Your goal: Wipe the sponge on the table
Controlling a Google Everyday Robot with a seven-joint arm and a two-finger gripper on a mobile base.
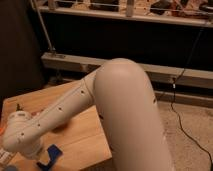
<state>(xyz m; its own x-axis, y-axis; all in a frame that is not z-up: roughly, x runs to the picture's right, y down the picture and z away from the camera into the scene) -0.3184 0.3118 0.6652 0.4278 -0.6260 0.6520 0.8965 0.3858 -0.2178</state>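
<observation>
Camera view: we see the gripper (41,163) coming down near the sponge (52,152) near the table (85,142) front edge. Gripper is cut off by the frame and the arm (120,110), so we cannot tell its grip.

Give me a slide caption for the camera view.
White arm reaches down, its hand at the frame's lower left over the wooden table, beside the blue sponge.

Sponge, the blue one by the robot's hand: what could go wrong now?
The sponge lies near the front of the table, so a hard wipe might shove it off. The gripper is still coming down at the lower left, near the sponge, and might only nudge it. The big arm hides much of the tabletop, so it could bump something unseen.
</observation>
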